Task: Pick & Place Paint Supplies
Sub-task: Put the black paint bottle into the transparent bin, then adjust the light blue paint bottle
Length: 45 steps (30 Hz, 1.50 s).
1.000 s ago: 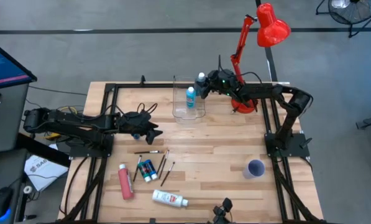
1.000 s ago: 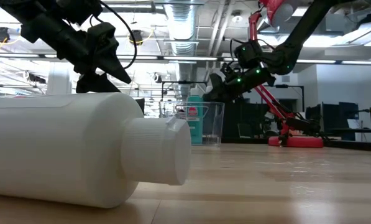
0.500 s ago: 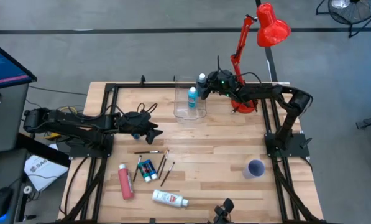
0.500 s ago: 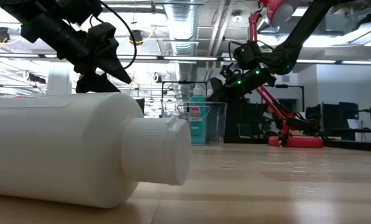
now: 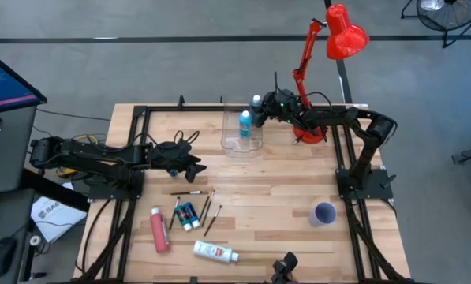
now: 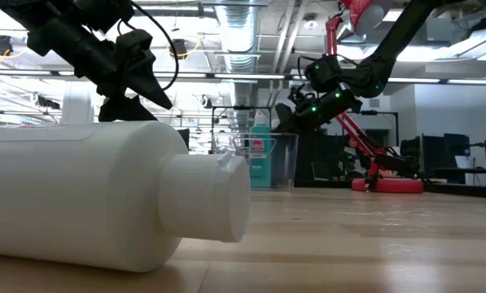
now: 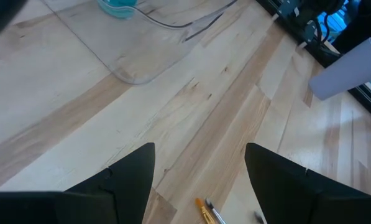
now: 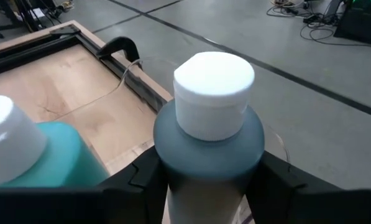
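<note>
- Over the last second the right end effector (image 5: pixel 260 110) has carried the grey bottle (image 8: pixel 210 137) a little along the table's far edge, and the clear box (image 5: pixel 241 128) with the light blue bottle (image 5: pixel 244 122) in it has shifted slightly the same way. The grey bottle is now inside the box at its far right corner, its lower part below the rim.
- In my judgement this is the moment of placing: the bottle is in the box beside the light blue one, about to be let go, which would make it the second supply put away.
- The right end effector grips the grey bottle by its body below the white cap, one finger (image 8: pixel 141 180) on each side. The fingers seem to have begun easing apart, yet the wrist view shows them against the bottle, so it is not let go.
- The left end effector (image 5: pixel 192 167) hovers unladen, fingers spread, near the table's left edge above the middle, holding nothing.
- Left to move, towards the near left corner: the pink-red bottle (image 5: pixel 159 229), the white bottle (image 5: pixel 214 252), two small blue-green tubes (image 5: pixel 188 215) and several thin brushes (image 5: pixel 207 207).
- A purple cup (image 5: pixel 324 214) stands near the right edge.
</note>
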Each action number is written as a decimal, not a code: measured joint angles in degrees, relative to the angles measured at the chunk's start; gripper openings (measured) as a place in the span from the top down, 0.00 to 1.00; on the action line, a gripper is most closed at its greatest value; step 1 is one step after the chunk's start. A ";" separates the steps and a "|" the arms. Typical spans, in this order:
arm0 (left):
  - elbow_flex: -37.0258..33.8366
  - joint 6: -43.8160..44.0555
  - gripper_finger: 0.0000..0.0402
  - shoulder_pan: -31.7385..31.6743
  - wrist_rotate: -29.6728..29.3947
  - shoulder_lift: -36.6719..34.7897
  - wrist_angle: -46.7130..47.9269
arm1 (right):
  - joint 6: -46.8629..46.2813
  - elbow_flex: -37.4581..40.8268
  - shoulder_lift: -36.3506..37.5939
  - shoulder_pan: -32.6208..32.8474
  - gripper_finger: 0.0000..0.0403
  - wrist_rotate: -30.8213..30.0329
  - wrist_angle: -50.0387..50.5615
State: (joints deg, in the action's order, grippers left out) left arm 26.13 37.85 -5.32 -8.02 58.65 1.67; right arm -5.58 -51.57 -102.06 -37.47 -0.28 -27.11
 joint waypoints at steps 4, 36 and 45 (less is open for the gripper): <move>0.00 0.16 0.39 -0.01 -0.15 0.00 0.00 | 0.19 0.00 0.00 0.00 0.51 -0.11 0.31; 0.02 0.15 0.39 0.00 -0.72 0.00 0.00 | -1.99 -4.41 0.00 -0.20 0.38 0.01 -2.03; 0.04 0.42 0.39 -0.02 -0.72 0.00 0.00 | -2.00 -10.20 -0.01 -0.59 0.38 0.01 -1.83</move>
State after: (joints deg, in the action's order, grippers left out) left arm 26.17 38.27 -5.34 -8.73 58.65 1.67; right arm -7.57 -61.78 -102.07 -38.06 -0.27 -28.94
